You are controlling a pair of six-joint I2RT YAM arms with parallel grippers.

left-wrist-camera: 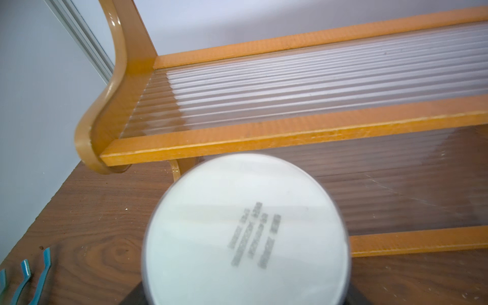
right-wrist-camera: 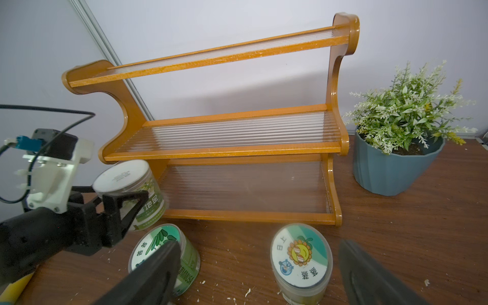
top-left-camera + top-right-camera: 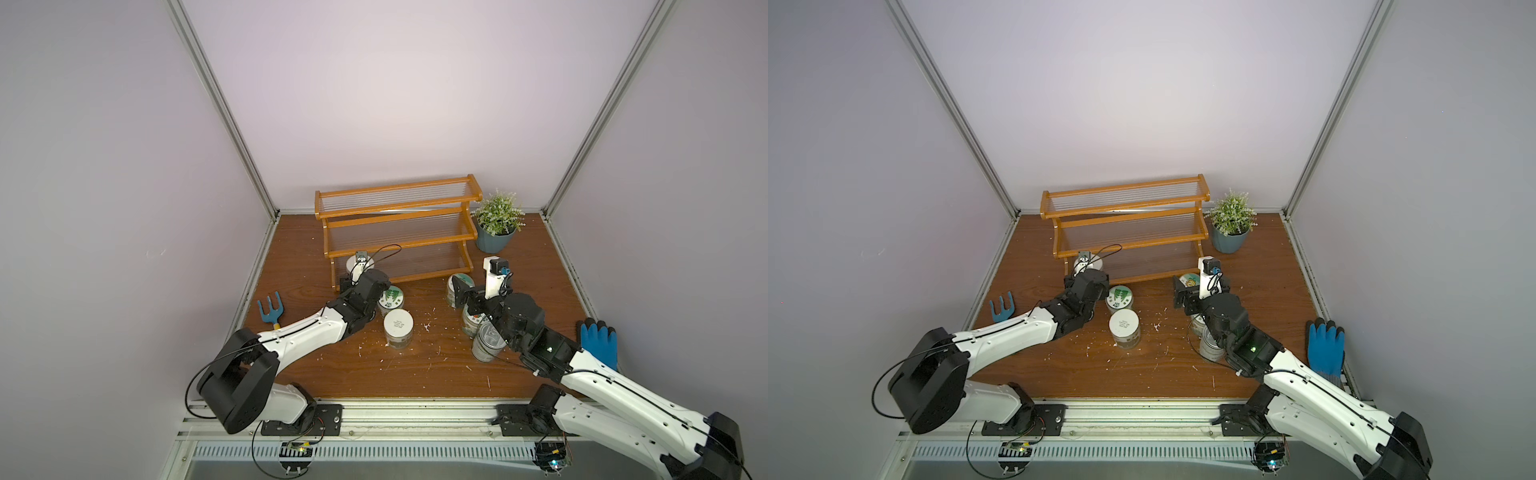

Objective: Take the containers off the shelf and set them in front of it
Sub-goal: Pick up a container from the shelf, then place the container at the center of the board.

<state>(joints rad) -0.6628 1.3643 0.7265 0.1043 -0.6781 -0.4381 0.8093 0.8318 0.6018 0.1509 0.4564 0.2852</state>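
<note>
The orange-brown shelf stands at the back, its two upper tiers bare. My left gripper is shut on a plain white-lidded jar, held in the air in front of the shelf's left end. My right gripper stands open high over the table, with the yellow-flower jar below its fingers and untouched. In front of the shelf stand the green-trees jar, another plain jar, a red-fruit jar half hidden under the right arm, and a silver can.
A blue-grey plant pot stands just right of the shelf. A blue hand fork lies at the table's left edge and a blue glove at its right edge. White crumbs dot the wooden tabletop.
</note>
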